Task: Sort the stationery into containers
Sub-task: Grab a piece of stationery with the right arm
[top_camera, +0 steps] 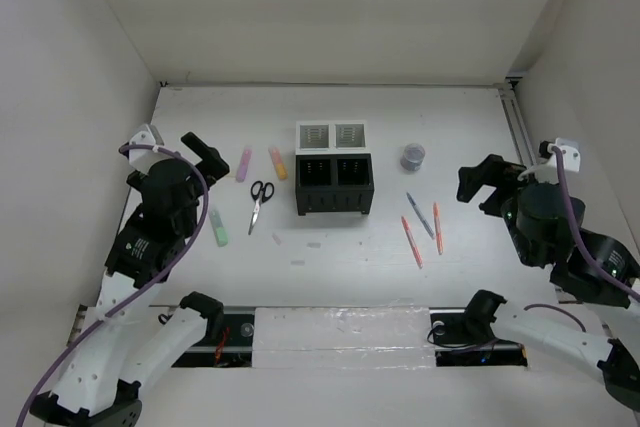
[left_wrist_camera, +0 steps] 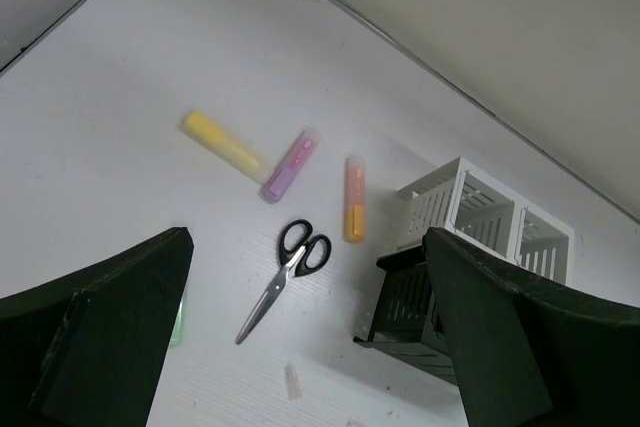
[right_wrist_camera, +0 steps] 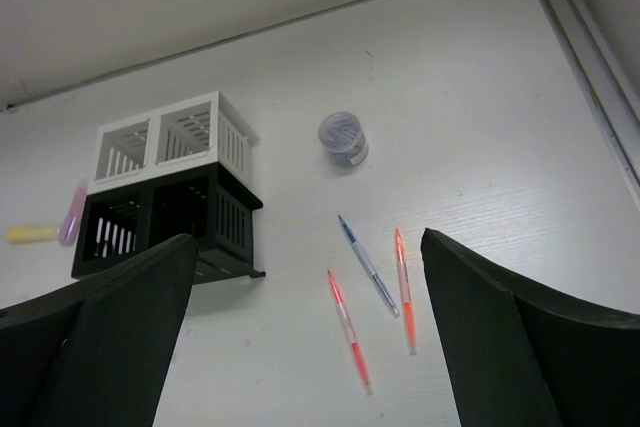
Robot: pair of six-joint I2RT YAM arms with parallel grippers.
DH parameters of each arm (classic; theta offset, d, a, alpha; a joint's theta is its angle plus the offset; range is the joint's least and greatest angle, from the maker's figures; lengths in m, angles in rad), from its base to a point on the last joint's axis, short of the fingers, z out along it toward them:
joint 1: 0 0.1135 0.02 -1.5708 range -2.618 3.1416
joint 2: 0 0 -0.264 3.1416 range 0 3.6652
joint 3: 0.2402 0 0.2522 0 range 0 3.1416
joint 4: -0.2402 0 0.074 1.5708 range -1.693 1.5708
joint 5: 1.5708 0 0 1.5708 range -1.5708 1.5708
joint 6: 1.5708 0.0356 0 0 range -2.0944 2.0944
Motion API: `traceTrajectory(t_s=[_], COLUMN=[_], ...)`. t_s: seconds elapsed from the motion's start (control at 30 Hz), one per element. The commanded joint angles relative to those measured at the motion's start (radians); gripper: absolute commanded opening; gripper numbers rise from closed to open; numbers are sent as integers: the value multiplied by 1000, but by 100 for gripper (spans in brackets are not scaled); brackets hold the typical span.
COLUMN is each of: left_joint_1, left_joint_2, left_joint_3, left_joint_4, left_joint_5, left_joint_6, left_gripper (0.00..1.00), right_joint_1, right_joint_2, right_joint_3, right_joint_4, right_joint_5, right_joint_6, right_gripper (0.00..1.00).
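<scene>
Top external coverage suggests that trouble is likeliest with the thin pens right of the mesh organiser (top_camera: 335,199). A red pen (top_camera: 411,241), a blue-grey pen (top_camera: 420,215) and an orange pen (top_camera: 437,228) lie flat and close together, so one could be missed, or a neighbour nudged, as fingers close. Left of the organiser, a yellow highlighter (left_wrist_camera: 225,145), made out only from the two wrists, touches a pink highlighter (top_camera: 243,163) at one end, so either could be dragged when the other is lifted. The organiser itself could be shoved by a low approach.

The left gripper (top_camera: 205,155) and the right gripper (top_camera: 487,182) are both held spread wide and empty, one to either side of the organiser. Also left of it are black-handled scissors (top_camera: 259,203), an orange highlighter (top_camera: 278,163) and a green highlighter (top_camera: 220,229). A small round grey pot (top_camera: 413,156) sits to its right, behind the pens. The organiser is a joined block with two white compartments (top_camera: 331,135) at the back and two black in front. Nothing is seen inside them.
</scene>
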Motion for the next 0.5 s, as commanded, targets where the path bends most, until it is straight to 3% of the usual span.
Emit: traceTrajectory(t_s=[0.0,0.1,0.23,0.33,0.37,0.47], left_joint_1=[-4,-4,-4,-4,-4,-4], left_joint_2=[-13,-2,35,53,53,53], left_joint_3=[0,-10,-23,-23,-23,-55], left_joint_4=[7,7,16,16,16,37], left_joint_5=[-26,-26,-14,20,32,80], left_joint_6=[13,13,13,13,13,25], left_gripper=[100,100,100,100,100,100], right_joint_1=[-11,-11,-105,-265,-372,-538], right_joint_2=[29,39,108,177,190,213], right_joint_3=[30,4,-87,-154,-176,-266], right_joint_4=[-22,-22,91,146,181,292], right_joint_5=[23,12,-90,-192,-256,-492], right_joint_6=[3,28,56,38,26,-8], right_gripper=[100,100,100,100,100,100])
